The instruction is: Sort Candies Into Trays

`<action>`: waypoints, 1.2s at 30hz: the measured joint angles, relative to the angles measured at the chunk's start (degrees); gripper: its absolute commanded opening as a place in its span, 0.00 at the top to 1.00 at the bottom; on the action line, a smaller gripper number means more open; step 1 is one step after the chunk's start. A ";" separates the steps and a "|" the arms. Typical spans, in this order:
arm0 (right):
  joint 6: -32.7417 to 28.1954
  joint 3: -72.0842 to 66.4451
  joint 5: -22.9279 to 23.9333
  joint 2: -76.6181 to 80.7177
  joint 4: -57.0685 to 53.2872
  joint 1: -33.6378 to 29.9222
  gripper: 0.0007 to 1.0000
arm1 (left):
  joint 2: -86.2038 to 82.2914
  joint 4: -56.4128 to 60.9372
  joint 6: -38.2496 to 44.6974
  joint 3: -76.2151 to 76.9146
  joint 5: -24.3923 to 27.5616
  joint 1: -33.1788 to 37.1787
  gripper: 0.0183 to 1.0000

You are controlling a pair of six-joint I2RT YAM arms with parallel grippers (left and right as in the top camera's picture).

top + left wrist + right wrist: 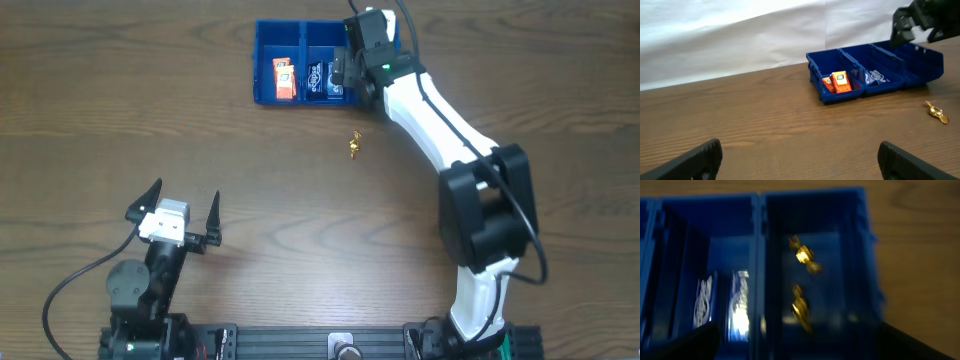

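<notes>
Nearest the arms' bases, the left hand (pixel 186 192) hangs well above the table (pixel 120 110), its two fingers spread wide with nothing between them, well apart from the sorting. Farther out, a single gold candy (pixel 355 146) lies loose on the bare wood, short of the blue tray (pixel 258 60) and not touching it. At the far side the tray stands with three compartments: orange candies (pixel 285 78) in the one on the left arm's side, blue-wrapped candies (pixel 320 78) in the middle. The right hand (pixel 358 50) is poised over the third compartment, fingers apart and carrying nothing. Its wrist camera looks straight down on two gold candies (pixel 805 256) lying on that compartment's floor, one beyond the other. The step in hand appears to be the drop-off into the gold compartment, with the fingers open over it. By the look of the table the sort is nearly done, with one piece left outside the tray. The next move would call for the right hand to lift clear of the tray wall and travel to the loose gold candy. It would then lower with a finger on either side of the small crinkled wrapper and close on it low against the wood. A wrapper so small and slippery could easily skid away from an off-centre grip.
</notes>
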 measured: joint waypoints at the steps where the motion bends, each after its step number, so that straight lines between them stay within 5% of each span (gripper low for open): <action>1: -0.02 0.00 0.15 -1.05 -1.33 0.11 0.00 | 0.00 0.00 0.00 0.00 0.00 0.00 0.00; 11: 5.29 -1.33 0.35 -9.40 -17.73 5.86 0.00 | 0.00 0.00 0.00 0.00 0.00 0.00 0.00; 23: 9.44 -18.49 -0.42 -9.18 -5.05 6.60 0.01 | 0.00 0.00 0.02 0.00 0.00 0.00 0.00; 36: 10.45 -21.97 -2.36 -2.21 2.40 7.85 0.16 | 0.00 0.00 0.00 0.00 0.00 0.00 0.00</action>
